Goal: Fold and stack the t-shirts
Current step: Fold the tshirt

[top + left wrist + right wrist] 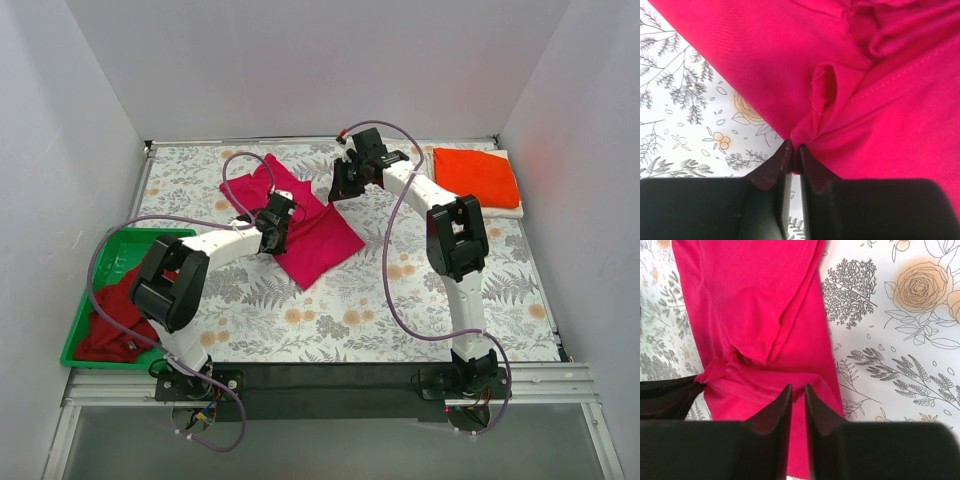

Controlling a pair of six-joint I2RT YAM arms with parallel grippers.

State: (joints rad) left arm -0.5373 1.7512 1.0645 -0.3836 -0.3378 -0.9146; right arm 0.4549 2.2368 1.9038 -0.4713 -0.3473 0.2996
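The magenta t-shirt (pixel 320 240) looks mid-fold, pinched by the left gripper (pixel 794 146), with the right gripper (pixel 797 387) slightly parted over it; well right of both, the orange-red t-shirt (pixel 476 176) lies folded on the white t-shirt (pixel 512 210), while the dark red t-shirt (pixel 110 320) waits unfolded in the green tray (pixel 130 245).

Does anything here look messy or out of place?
The darker red t-shirt lies crumpled in the green tray at left, while the orange-red t-shirt sits neatly folded. The magenta-pink t-shirt is bunched up.

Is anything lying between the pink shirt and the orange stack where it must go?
Nothing lies on the table between pink shirt and orange stack; only the right arm crosses that gap.
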